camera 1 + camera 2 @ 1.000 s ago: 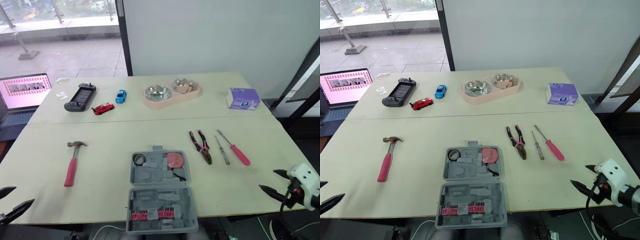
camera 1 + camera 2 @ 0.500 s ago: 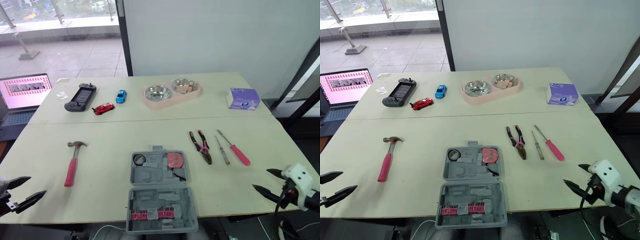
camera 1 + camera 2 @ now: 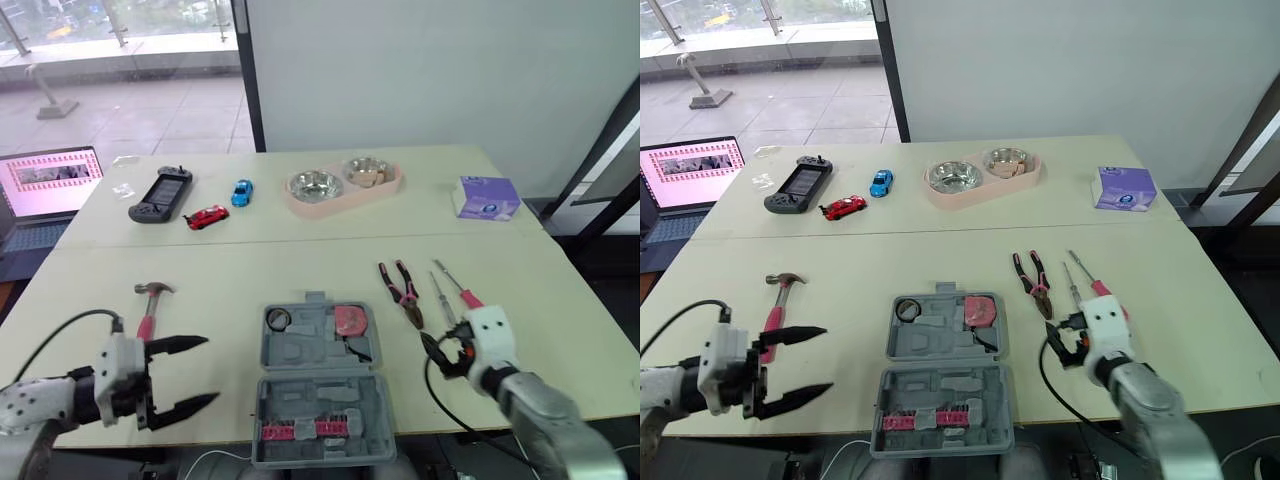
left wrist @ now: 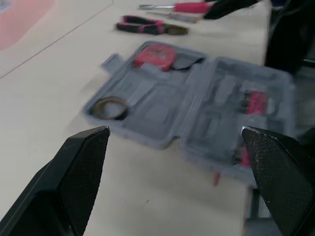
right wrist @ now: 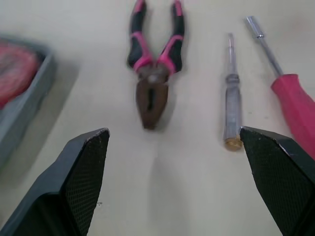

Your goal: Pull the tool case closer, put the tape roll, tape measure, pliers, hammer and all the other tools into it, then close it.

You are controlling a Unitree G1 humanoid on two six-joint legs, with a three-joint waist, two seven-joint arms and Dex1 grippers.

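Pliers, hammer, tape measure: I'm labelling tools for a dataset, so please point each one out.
pliers [image 5: 151, 77], right wrist view, on the pivot.
hammer [image 3: 148, 316], left eye view, on the pink handle.
tape measure [image 3: 350, 320], left eye view, on its red face.

Even daylight, soft shadows (left wrist view blurred by motion).

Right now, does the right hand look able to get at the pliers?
Probably yes. The right hand is open and points at the pliers, which lie flat on the bare table just ahead, with nothing between them.
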